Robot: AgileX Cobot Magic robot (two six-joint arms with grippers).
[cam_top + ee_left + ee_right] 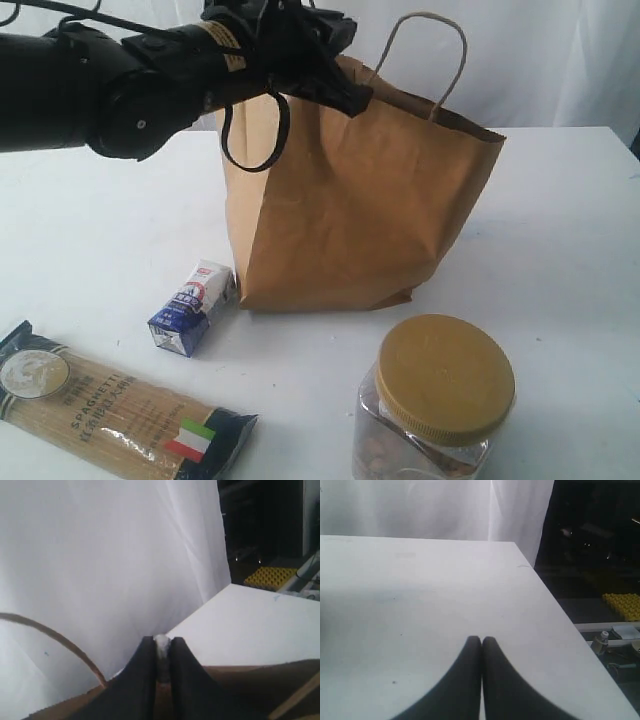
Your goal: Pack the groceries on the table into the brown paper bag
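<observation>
I see a brown paper bag (pixel 360 200) standing upright and open toward the far edge of the white worktop (pixel 560 250). My left pincer (pixel 352 98) hangs over the bag's open rim, on the side nearer the left edge. In the left wrist view its jaws are narrow and pinch a small pale object (pixel 161 644), and I cannot tell what that object is.

My right pincer (pixel 481 641) is closed with nothing between its jaws. It sits above bare worktop near a corner and away from the groceries.

Three groceries lie outside the bag. A small white-blue carton (pixel 193 308) rests on its side just beside the bag's base. A spaghetti pack with Italian flag (pixel 110 410) lies flat by the near edge, toward the left corner. A clear jar with mustard lid (pixel 435 400) stands upright at the near edge.

The bag's inside is hidden, so I cannot tell what is already packed. I judge that the packing is only partly done, with at least these three items left.
</observation>
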